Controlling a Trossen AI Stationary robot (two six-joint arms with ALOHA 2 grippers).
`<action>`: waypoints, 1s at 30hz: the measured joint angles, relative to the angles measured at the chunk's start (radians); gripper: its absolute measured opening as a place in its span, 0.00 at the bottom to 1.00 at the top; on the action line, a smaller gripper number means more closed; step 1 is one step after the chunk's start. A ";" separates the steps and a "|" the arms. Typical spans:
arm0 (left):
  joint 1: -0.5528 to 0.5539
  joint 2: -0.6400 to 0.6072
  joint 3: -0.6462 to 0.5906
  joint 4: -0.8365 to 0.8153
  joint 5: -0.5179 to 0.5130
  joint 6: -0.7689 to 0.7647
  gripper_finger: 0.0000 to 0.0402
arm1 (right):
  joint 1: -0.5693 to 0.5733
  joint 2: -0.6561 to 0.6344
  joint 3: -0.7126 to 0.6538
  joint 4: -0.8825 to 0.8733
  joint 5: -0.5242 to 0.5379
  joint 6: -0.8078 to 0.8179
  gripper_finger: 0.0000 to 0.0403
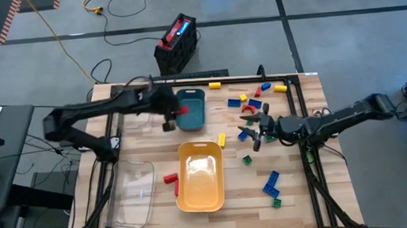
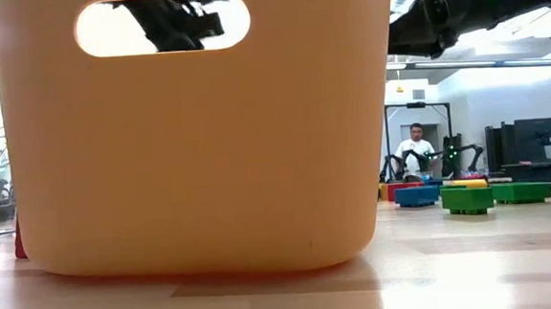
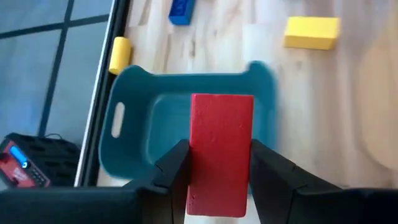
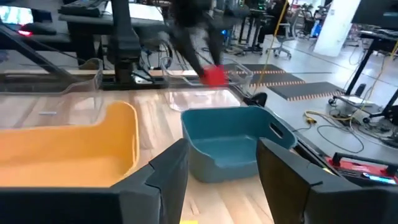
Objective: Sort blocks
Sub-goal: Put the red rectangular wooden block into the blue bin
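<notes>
above the teal tray (image 1: 191, 107), far side of the wooden table (image 1: 302, 192): left gripper (image 3: 219, 171), jaws clamped on a red rectangular block (image 3: 221, 152), held over the tray's basin, likely so it can be dropped in with reds.
mid-table, right side: right gripper (image 1: 258, 133), fingers parted with nothing between them, hanging well above the loose scatter of blocks (image 1: 253, 110), red, yellow, blue and green; seemingly placed to pick the next one.
centre: yellow tray (image 1: 201, 175), appears to hold no blocks; a red block (image 1: 170, 178) lies just beside its left wall.
near left: clear tray (image 1: 134, 194), seemingly unfilled.
near right: blue blocks (image 1: 271, 182) and a green block (image 1: 276, 202), unsorted.
beyond the table: red-and-black box (image 1: 177, 42) on the floor.
</notes>
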State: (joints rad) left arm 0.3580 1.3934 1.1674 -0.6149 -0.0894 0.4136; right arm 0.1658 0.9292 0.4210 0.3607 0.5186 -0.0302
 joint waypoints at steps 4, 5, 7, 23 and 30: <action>0.081 0.155 0.076 0.004 0.090 0.051 0.31 | 0.024 0.054 0.029 0.015 -0.001 0.004 0.49; 0.095 0.192 0.094 0.003 0.100 0.061 0.31 | 0.029 0.068 0.034 0.025 -0.001 0.004 0.49; 0.118 0.260 0.127 -0.003 0.120 0.080 0.31 | 0.038 0.094 0.046 0.036 0.000 0.005 0.49; 0.182 0.551 0.231 -0.058 0.162 0.149 0.42 | 0.065 0.149 0.082 0.036 -0.001 0.022 0.49; 0.182 0.535 0.231 -0.089 0.159 0.147 0.58 | 0.060 0.143 0.082 0.030 -0.001 0.003 0.49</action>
State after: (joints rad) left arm 0.5397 1.9281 1.3987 -0.7036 0.0695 0.5607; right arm 0.2262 1.0721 0.5030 0.3912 0.5175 -0.0275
